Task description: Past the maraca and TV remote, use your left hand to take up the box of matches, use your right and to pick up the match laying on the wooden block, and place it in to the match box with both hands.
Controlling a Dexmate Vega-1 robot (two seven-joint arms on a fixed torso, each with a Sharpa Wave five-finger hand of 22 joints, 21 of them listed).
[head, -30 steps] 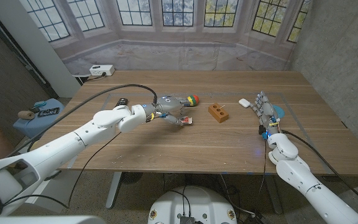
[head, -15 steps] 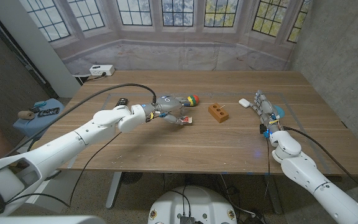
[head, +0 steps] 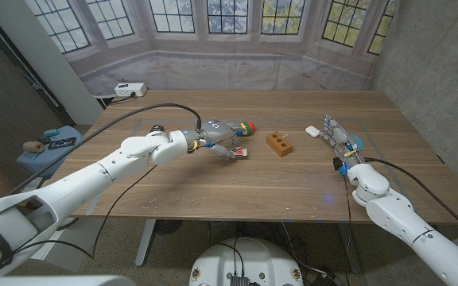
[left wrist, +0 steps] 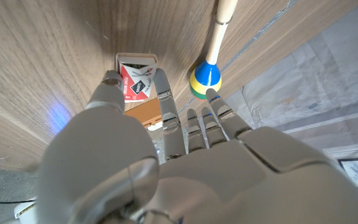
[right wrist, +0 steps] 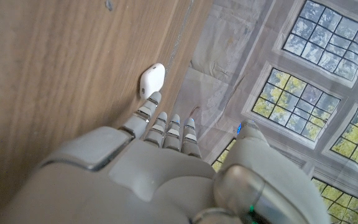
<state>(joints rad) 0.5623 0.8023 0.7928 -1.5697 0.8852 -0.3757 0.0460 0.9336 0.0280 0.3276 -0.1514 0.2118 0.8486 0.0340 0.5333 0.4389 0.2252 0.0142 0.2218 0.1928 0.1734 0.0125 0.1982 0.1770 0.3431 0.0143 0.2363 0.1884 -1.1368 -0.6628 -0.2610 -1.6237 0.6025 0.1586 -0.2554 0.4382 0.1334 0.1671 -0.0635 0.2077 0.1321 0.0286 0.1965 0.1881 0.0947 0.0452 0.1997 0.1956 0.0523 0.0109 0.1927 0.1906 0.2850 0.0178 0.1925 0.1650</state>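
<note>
Spanning the head view, a wooden table (head: 237,179) is seen before a bay of leaded windows (head: 237,16) and a grey wall. A small matchbox (head: 238,152) with a red and white label is held between the thumb and index fingertips of the left hand (head: 217,137), whose other fingers are extended clear of it. A maraca (head: 245,127) lies just beyond. A wooden block (head: 278,143) stands at centre. The right hand (head: 339,141) is held apart at the right, fingers straight and together, empty, near a white object (head: 313,131).
</note>
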